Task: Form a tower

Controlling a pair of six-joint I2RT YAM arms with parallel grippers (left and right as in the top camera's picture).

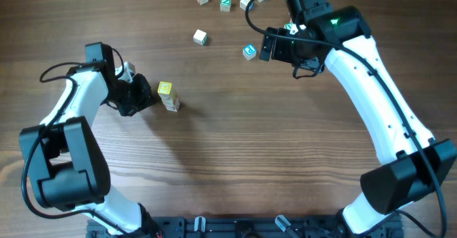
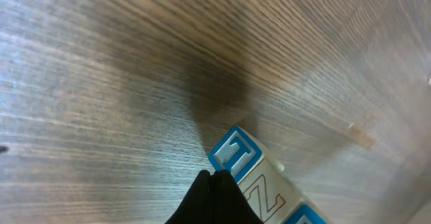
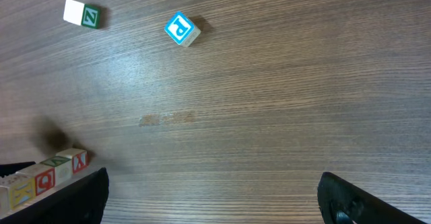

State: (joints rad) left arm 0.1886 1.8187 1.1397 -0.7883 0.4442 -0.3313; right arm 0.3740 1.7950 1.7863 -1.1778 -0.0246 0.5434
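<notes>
From overhead, the tower (image 1: 168, 96) stands on the bench (image 1: 235, 159) just ahead of your left jaws, which are clenched on nothing. Its long axis reads as upright, with the pale yellow cube facing the camera. Your right jaws are spread wide and empty, and the blue-lettered cube (image 1: 249, 51) sits just off their tips, but I judge nudging the tower with the closed left jaws to be the step in hand. To fetch the cube later, centre it between the fingers, square to its faces, before closing. In the left wrist view, the tower (image 2: 266, 183) runs diagonally from the clenched tips toward their right. I cannot tell whether they touch, so do not sweep that arm sideways; a slim stack would likely tip. In the right wrist view, the blue-lettered cube (image 3: 180, 29) lies well ahead of the open jaws, left of centre. The tower (image 3: 47, 178) shows beyond the left finger (image 3: 74, 197), its yellow end pointing away from the jaws.
</notes>
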